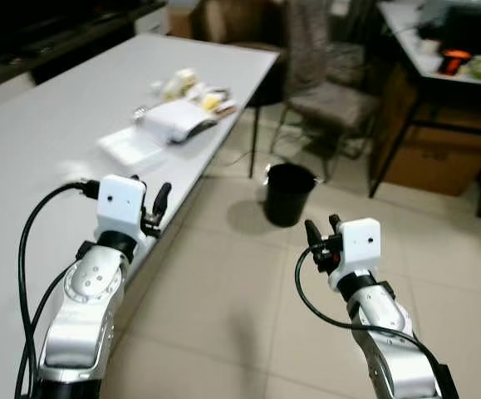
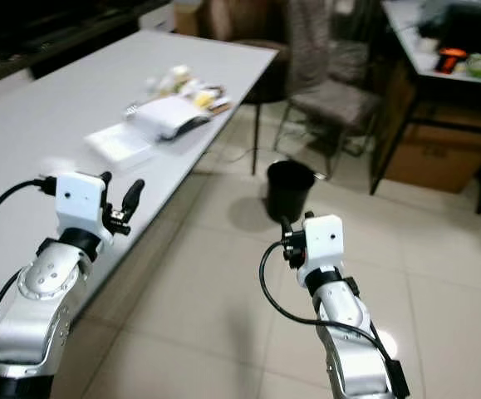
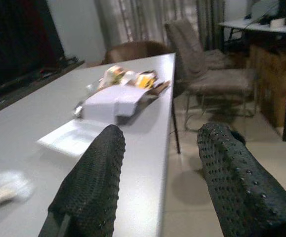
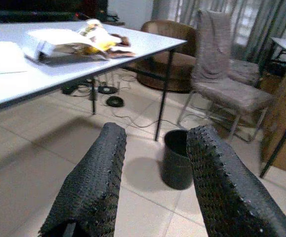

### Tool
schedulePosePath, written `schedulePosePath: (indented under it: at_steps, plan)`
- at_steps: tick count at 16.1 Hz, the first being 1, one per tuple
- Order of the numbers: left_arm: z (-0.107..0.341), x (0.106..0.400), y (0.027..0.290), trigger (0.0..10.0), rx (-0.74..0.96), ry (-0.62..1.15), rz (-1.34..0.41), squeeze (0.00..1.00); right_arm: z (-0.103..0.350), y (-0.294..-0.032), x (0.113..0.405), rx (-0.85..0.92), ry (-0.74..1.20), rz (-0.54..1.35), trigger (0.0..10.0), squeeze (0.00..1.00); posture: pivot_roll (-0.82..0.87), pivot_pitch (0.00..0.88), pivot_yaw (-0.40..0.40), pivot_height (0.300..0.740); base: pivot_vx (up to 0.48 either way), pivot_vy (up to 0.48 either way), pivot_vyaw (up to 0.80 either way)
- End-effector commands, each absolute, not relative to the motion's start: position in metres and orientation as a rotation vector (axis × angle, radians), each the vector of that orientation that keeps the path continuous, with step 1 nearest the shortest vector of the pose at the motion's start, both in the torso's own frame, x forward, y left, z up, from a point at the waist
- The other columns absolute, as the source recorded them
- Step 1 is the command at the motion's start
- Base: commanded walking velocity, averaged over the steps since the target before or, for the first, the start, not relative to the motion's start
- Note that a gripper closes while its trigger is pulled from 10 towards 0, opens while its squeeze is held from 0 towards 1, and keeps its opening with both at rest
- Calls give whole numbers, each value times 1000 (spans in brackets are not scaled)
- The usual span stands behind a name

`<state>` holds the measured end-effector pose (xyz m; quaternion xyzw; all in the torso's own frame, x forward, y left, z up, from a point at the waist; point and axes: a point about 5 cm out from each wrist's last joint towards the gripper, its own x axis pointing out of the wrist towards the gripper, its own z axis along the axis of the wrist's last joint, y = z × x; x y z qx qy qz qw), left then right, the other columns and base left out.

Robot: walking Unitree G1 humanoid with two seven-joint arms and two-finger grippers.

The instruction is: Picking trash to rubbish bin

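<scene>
While both arms are hovering empty | left gripper fingers spread, right gripper spread | trash lying upper centre on table | bin standing mid-frame | advice: approaching closer, pinching loose wrappers first

Premises appearing domestic, dining or work room. Long white table running along frame left, upholstered chair sitting upper centre, curtains hanging behind, cardboard boxes sitting under dark desk upper right, beige tiled floor lying throughout.
</scene>
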<state>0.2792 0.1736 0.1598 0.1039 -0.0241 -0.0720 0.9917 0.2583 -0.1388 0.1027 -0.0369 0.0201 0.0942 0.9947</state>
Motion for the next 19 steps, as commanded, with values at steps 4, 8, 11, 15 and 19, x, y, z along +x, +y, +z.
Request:
schedulePosePath:
  at_steps: [4,8,11,15,19]
  plan:
    - [163,282,174,10000,221,-63,-137,0,106,-138,260,-88,39,210,10000,0,-8,0,-9,740,459,0,200]
    - [169,284,173,10000,215,-84,-136,0,117,-134,259,-88,-18,250,10000,0,-13,0,-11,740,457,0,731]
    - [169,287,175,10000,221,-88,-130,0,119,-134,261,-65,-23,249,10000,0,-16,0,-10,740,461,0,0]
    - [164,288,171,10000,220,-73,-150,0,117,-138,258,-73,-14,231,10000,0,-27,0,-5,740,458,0,0]
    - [161,289,167,10000,216,-69,-165,0,115,-140,257,-81,-6,229,10000,0,-30,0,-6,740,458,0,0]
